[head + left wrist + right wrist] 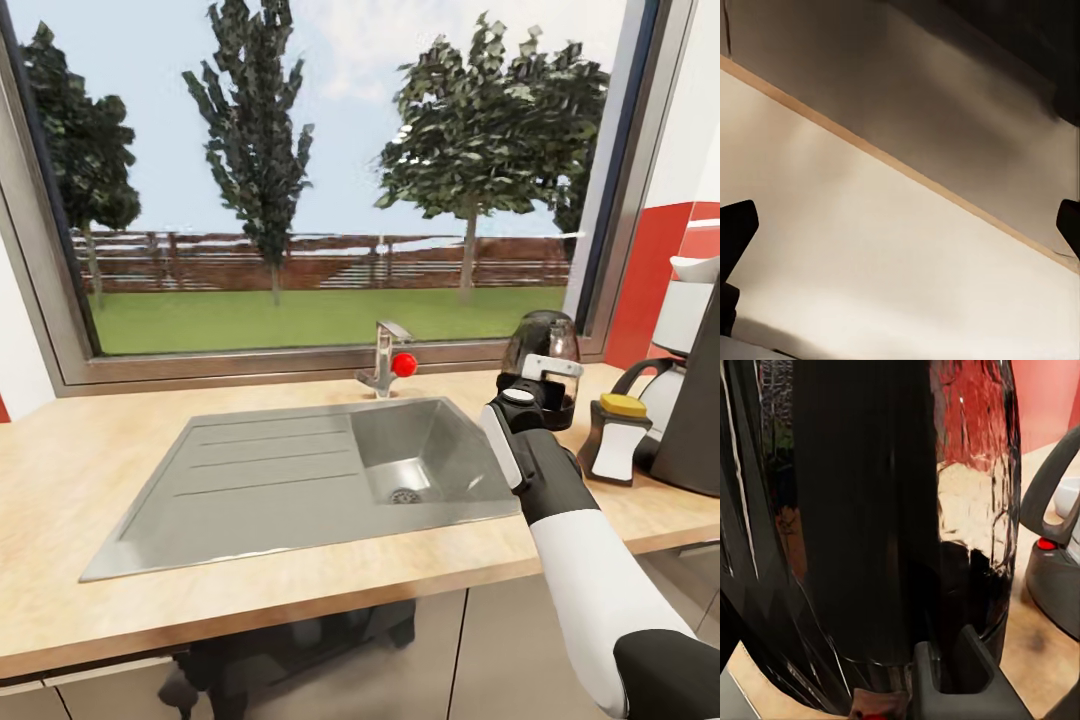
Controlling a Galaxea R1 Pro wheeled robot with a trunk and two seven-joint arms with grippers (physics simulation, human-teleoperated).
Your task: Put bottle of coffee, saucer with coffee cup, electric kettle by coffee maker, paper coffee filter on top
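Three views, head first: wooden countertop [100, 470] under a big window [320, 180] with trees outside, steel sink [330, 480] set in it, faucet [383, 360] with a red knob behind the basin. Right arm reaches forward over the counter's right part; right gripper [540, 385] is up against the electric kettle [545, 350], a dark glass body standing on the counter right of the sink, near the window sill. Whether the fingers press the kettle or are parted beside it, cannot tell. Just right of the kettle stands the bottle of coffee [615, 445], yellow cap, white label. Coffee maker [690, 390] at the right edge, touching or nearly touching the bottle, with something white on its top; cannot tell what.

Left wrist: left gripper [900, 232] fingers wide apart, dark tips at both edges, nothing between them; pale panel with a wooden edge beyond.

Right wrist: kettle's dark glossy glass very close, its handle in front. Coffee maker's carafe handle beside it on the counter.
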